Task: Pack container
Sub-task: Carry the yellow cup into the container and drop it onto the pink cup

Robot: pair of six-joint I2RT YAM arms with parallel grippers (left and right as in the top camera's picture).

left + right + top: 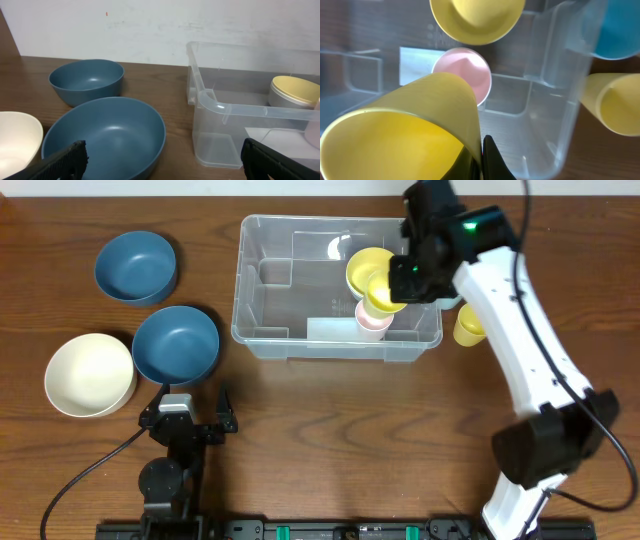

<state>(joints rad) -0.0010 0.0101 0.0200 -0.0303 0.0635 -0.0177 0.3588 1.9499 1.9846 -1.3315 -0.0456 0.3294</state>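
Note:
The clear plastic container (262,340) stands at the table's far middle. In it sit a yellow bowl (362,265) and a pink cup (374,320). My right gripper (402,280) hangs over the container's right half, shut on the wall of a yellow cup (383,295). In the right wrist view that yellow cup (405,130) is pinched at its rim by my right gripper (481,147), above the pink cup (465,75). My left gripper (190,418) hovers near the front left, open and holding nothing; in its own view the left gripper (165,162) faces the container (225,107).
Two blue bowls (135,267) (175,343) and a cream bowl (90,373) lie left of the container. Another yellow cup (468,326) stands upright outside the right wall, beside a light blue item (620,30) partly hidden by the arm.

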